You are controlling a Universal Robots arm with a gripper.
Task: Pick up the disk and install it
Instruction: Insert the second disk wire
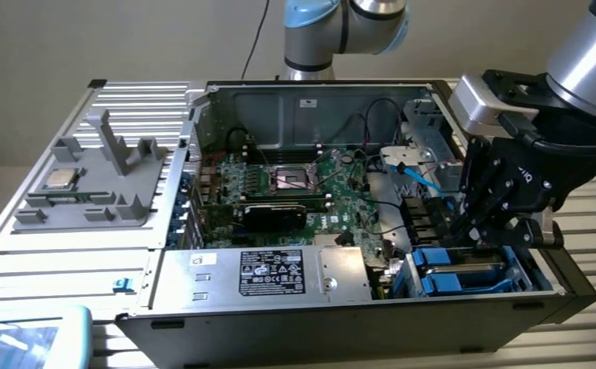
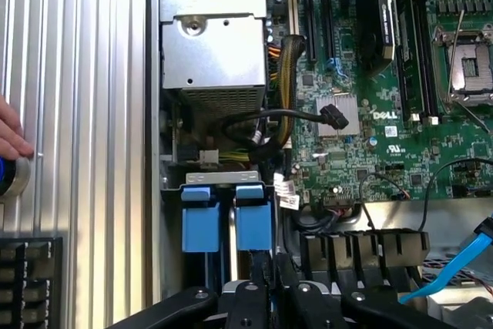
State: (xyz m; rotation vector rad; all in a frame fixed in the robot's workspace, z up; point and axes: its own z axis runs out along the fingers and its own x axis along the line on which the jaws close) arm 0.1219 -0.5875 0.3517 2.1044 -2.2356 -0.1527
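Exterior view: open computer case [image 1: 277, 100] on a ribbed table [image 1: 72, 246], side panel off. Black gripper [image 1: 479, 244] lowered into the drive bay at the case's corner toward the exterior view's right, fingers close together, apparently clear of the blue tabs. Disk seated on edge in that bay, blue frame showing, next to the grey power supply [image 1: 267, 273] with its black label. Motherboard [image 1: 298, 192] in the middle of the case, empty processor socket [image 1: 295, 178] open, blue cable [image 1: 416, 175] running above the bay. Grey holder [image 1: 92, 177] on the table at the exterior view's left, small silver chip [image 1: 61, 178] resting on it. Arm base [image 1: 313, 34] behind the case. Wrist view: two blue tabs side by side, upright in the bay, one [image 2: 196, 218] free, the other [image 2: 253, 218] directly ahead of the gripper [image 2: 258, 283]. Fingers [image 2: 248, 298] nearly shut, tips crowding the second tab's lower end; actual contact hard to confirm. Power supply just beyond the tabs, black cable [image 2: 269, 117] looping between it and the motherboard. Part of a hand [image 2: 11, 132] at the table's edge, touching a round blue-and-silver knob [image 2: 11, 175].
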